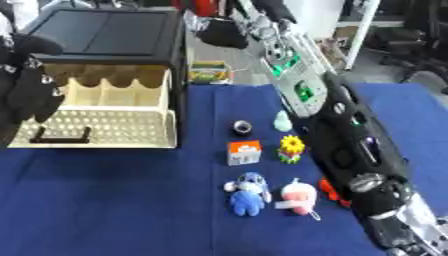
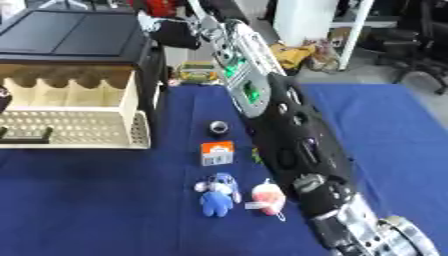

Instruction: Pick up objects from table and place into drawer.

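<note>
The left hand (image 1: 31, 90) is hanging at the open drawer (image 1: 105, 127), over its front left corner; I cannot tell how its fingers are set. To its right, well apart, the toys are lying on the blue cloth (image 1: 114, 200): a tape roll (image 1: 242, 127), a box (image 1: 244, 152), a blue plush (image 1: 248, 194), a pink plush (image 1: 298, 195) and a yellow flower (image 1: 291, 148). The right arm (image 1: 350, 145) is stretching along beside them, its hand raised over the back of the table.

A robotics lab or workshop, by its look; a table under a blue cloth (image 1: 105, 200) stands on a grey floor (image 2: 350, 75), with a black cabinet (image 1: 109, 32) holding a pulled-out cream drawer (image 1: 96, 127); small toys (image 1: 249, 192) are laid out on the cloth as test pieces; behind are white frame posts (image 2: 354, 30), dark equipment (image 2: 420, 35) and loose clutter (image 2: 306, 55) on the floor.
</note>
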